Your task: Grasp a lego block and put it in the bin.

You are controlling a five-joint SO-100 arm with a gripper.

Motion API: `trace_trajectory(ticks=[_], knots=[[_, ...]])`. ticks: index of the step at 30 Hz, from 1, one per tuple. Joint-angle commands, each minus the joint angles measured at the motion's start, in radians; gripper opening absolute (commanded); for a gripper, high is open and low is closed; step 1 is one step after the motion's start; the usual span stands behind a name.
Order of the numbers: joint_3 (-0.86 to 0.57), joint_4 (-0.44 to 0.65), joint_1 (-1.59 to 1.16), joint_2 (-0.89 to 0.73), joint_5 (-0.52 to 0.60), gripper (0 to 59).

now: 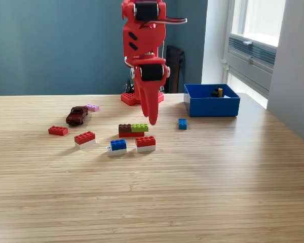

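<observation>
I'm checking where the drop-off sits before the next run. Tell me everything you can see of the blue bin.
The bin is an open-topped rectangular box of what looks like glossy blue plastic, with low straight walls. It stands upright on the wooden table, far back on the exterior view's right, near the window. Inside, a small yellow and dark piece shows above the rim. A small blue lego block lies apart, just in front of its left corner. Nothing else touches it.

seven lego pieces loose on the bench [218,192] — red [58,130], red-on-white [84,138], blue-on-white [117,147], red-on-white [145,143], brown-green stack [133,130], small blue [182,123], pink [92,107]. one toy car [77,115]. one bin [213,105] — small pieces inside, uncountable.
</observation>
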Motion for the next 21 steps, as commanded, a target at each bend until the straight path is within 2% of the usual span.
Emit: trace_trajectory(ticks=[1, 12, 19, 21], knots=[[-0.089, -0.006, 0.003, -0.075, 0.008, 22.3], [-0.166, -0.008, 0.006, -0.210, 0.008, 19.7], [-0.195, -0.028, 0.006, -0.273, 0.009, 16.3], [-0.187, -0.046, 0.006, -0.281, 0.009, 13.7]])
